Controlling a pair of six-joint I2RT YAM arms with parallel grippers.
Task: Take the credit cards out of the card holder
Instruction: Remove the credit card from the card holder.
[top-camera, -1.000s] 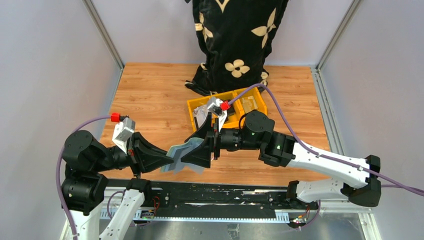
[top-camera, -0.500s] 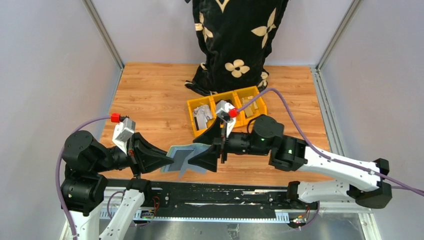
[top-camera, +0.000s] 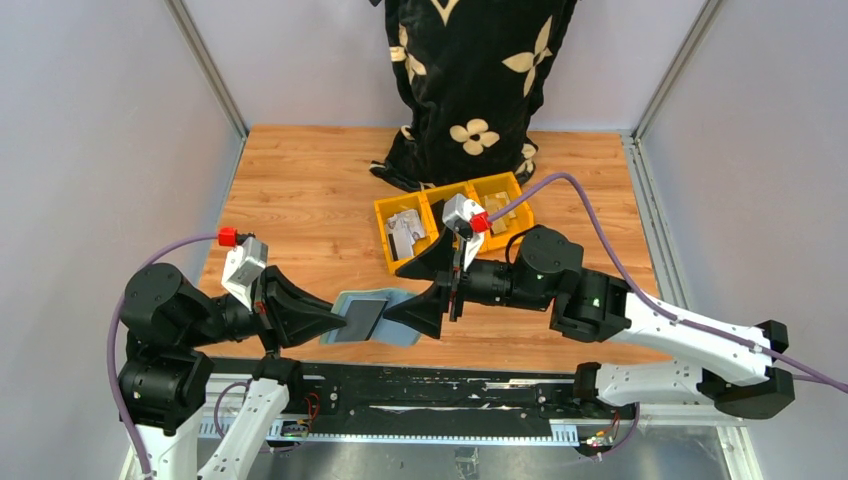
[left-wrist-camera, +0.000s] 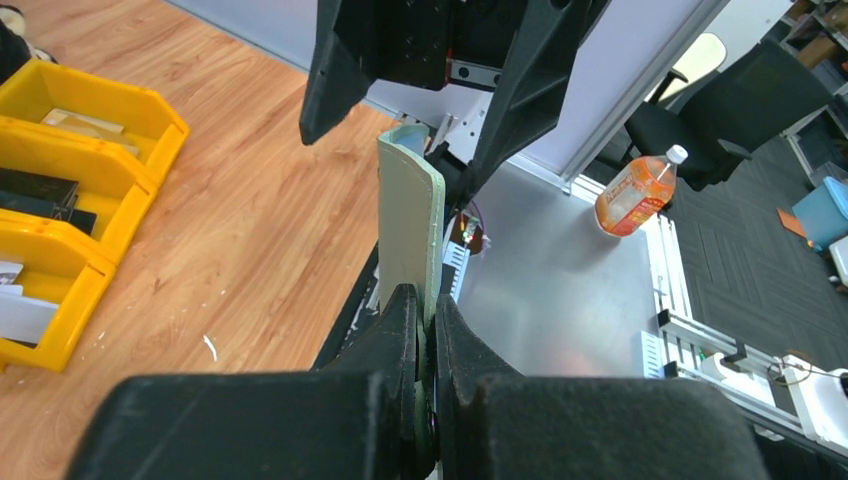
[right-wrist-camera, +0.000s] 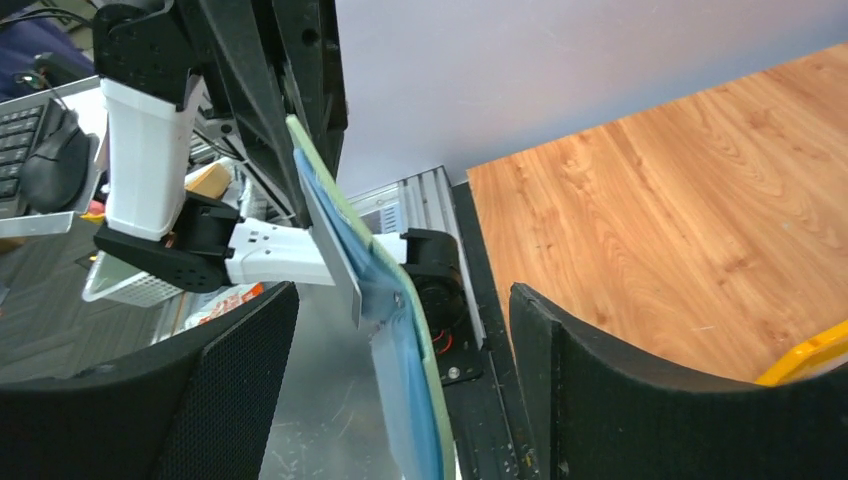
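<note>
Above the near edge of the wooden worktop (top-camera: 300, 200), the card holder (left-wrist-camera: 408, 220) is pinched at one end by the left fingers (left-wrist-camera: 390, 330), which are pressed together on it. The right fingers (right-wrist-camera: 230, 380) are spread around its other end, gripping nothing. One credit card (right-wrist-camera: 335, 255) appears to stick partly out; none is seen fully removed.

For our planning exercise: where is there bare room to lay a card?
Bare table left of the yellow bins and right of them. Crowded: near middle, where left gripper and right gripper meet at the card holder; back middle, by the black bag.
</note>
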